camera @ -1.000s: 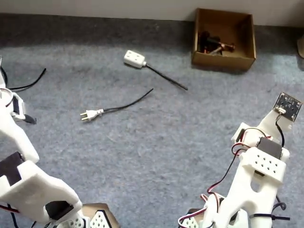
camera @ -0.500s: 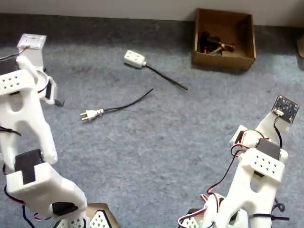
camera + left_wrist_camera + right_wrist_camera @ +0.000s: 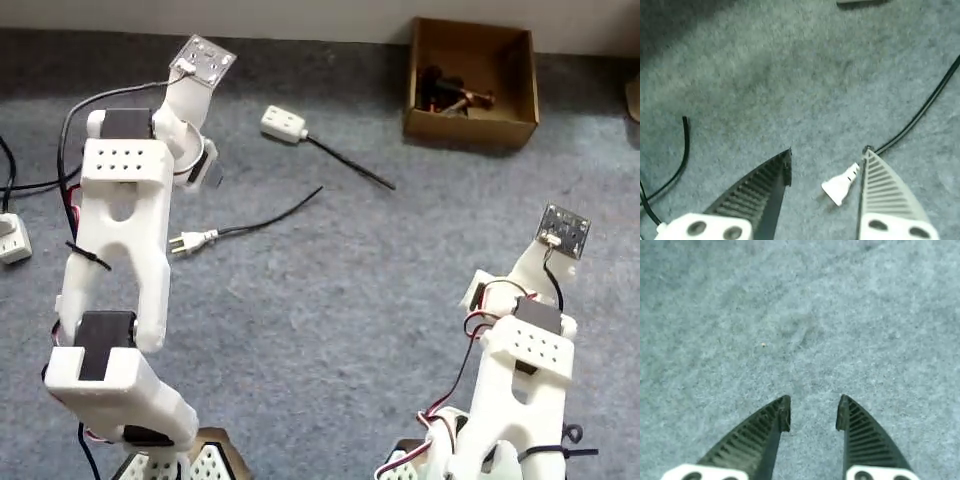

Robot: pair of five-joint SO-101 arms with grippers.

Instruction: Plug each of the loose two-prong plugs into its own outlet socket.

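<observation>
In the high view the left arm [image 3: 120, 230] had swung in from the left edge to a spot beyond the plug [image 3: 190, 241], its outlet socket [image 3: 283, 124] well apart, with nothing between and a cardboard box [image 3: 470, 80] farther off. In the left wrist view the left gripper [image 3: 827, 152] gaped wide and empty, the plug [image 3: 840, 185] lying just beside one finger, but the fingers were still too high for a grasp. In the right wrist view the right gripper [image 3: 814, 400] hung partly open over bare carpet [image 3: 790, 315], holding nothing.
</observation>
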